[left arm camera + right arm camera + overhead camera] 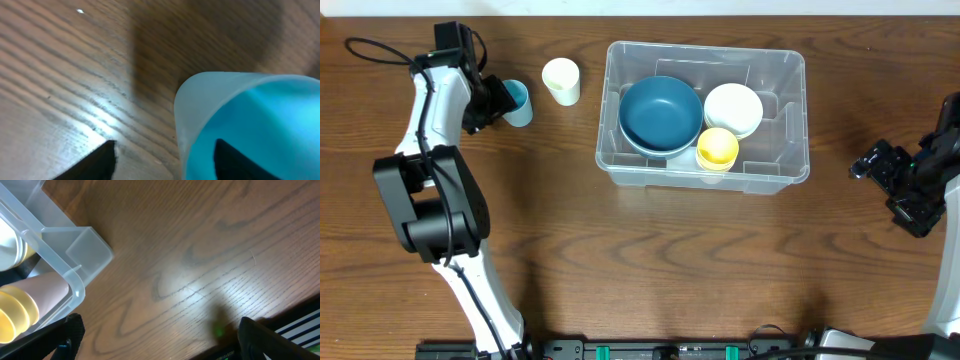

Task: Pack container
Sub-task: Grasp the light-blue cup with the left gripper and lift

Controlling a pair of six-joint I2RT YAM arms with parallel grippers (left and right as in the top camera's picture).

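The clear plastic container stands at the table's centre. It holds a blue bowl, a white bowl and a yellow cup. A light blue cup stands at the far left. My left gripper is open at this cup. In the left wrist view the left gripper has one finger inside the blue cup and one outside its wall. My right gripper is open and empty, to the right of the container. The right wrist view shows the right gripper over bare wood beside the container's corner.
A cream cup stands upright between the blue cup and the container. The yellow cup shows through the container wall in the right wrist view. Dark equipment lines the table's front edge.
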